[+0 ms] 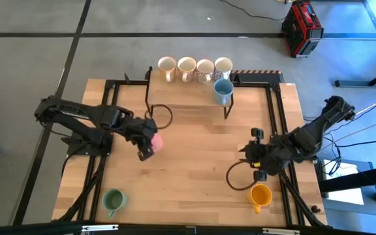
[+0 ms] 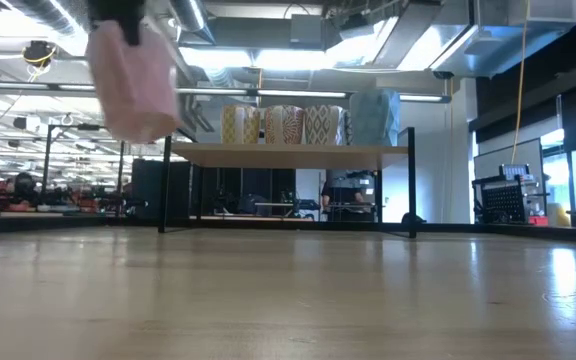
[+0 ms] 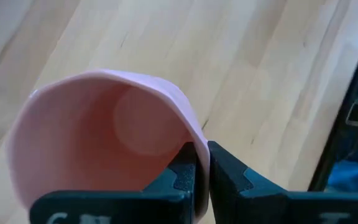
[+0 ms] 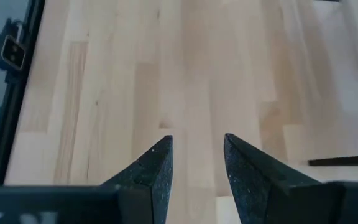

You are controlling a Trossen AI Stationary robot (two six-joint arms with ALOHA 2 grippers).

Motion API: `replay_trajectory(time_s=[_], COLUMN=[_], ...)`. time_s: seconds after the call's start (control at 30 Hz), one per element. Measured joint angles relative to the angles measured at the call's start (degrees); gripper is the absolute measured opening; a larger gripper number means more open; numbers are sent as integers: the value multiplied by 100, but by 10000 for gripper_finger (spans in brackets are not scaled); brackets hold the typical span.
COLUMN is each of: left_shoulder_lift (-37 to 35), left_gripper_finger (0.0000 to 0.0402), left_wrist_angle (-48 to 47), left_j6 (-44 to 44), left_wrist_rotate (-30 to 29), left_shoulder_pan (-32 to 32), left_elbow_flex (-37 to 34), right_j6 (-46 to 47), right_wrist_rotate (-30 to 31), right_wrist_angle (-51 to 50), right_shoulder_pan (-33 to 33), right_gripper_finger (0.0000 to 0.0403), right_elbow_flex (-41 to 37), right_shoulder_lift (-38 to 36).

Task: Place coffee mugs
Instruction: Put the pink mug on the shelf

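The left gripper (image 1: pixel 146 147) hangs over the left half of the wooden surface (image 1: pixel 194 163), its jaws clamped on the rim of the pink mug (image 1: pixel 154 141) — the left wrist view shows one finger (image 3: pixel 180 177) inside the cup and the other outside, pinching the wall. In the low view the pink mug (image 2: pixel 133 85) sits well above the boards, tilted, clear of the wood.

The right gripper (image 1: pixel 258 155) moves over the right side of the surface, jaws parted with nothing between them; the right wrist view shows only bare planks past its two dark fingers (image 4: pixel 151 174).

At the far edge stands a raised shelf (image 2: pixel 288 151) on dark legs. Four cream mugs (image 1: pixel 194 69) line up side by side along its back, some of them patterned, and the light blue mug (image 1: pixel 222 90) stands just in front of the rightmost one. In the low view the row of cream mugs (image 2: pixel 283 125) and the light blue mug (image 2: pixel 373 118) show on top of the shelf board.

Two mugs remain down on the surface near its front edge: the green mug (image 1: pixel 113 200) at the left corner, and the orange-yellow mug (image 1: pixel 260 195) at the right — just beside the right gripper.

A red case (image 1: pixel 302 27) lies on the floor beyond the far right corner.
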Motion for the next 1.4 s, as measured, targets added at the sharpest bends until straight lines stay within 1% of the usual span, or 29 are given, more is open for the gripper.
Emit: replay_trajectory(time_s=[0.13,0.23,0.3,0.43,0.6,0.7,0.93,1.03,1.2,1.3,1.4], left_shoulder_lift=[580,1083,1406,2062,2630,2832,2973,2982,2915,2774,2585], left_gripper_finger=[19,19,19,19,19,20,27,48,97,116,120], left_wrist_angle=[531,927,1130,1413,1167,1161,1180,1276,1175,959,526], left_j6=[-7,0,-2,10,66,147,136,149,141,105,-213], left_wrist_rotate=[-231,-245,-264,-415,-329,-319,-330,-336,-289,-300,-409], left_shoulder_pan=[-231,-299,-293,-301,-385,-438,-465,-463,-459,-459,-504], left_elbow_flex=[97,133,137,139,342,452,493,484,531,755,1126], right_j6=[179,322,454,1230,1830,2074,2138,2138,2120,2097,1957], right_wrist_rotate=[21,-318,-512,-458,-767,-756,-866,-861,-860,-859,-857], right_wrist_angle=[718,1220,1294,1224,1236,1236,1294,1291,1291,1290,1291], right_shoulder_pan=[98,187,196,177,183,182,178,178,178,178,178], right_gripper_finger=[133,133,133,135,144,150,174,191,216,222,223], right_elbow_flex=[-584,-1089,-1398,-1934,-2306,-2406,-2450,-2450,-2450,-2450,-2450], right_shoulder_lift=[-2,0,0,0,4,4,33,33,33,33,33])
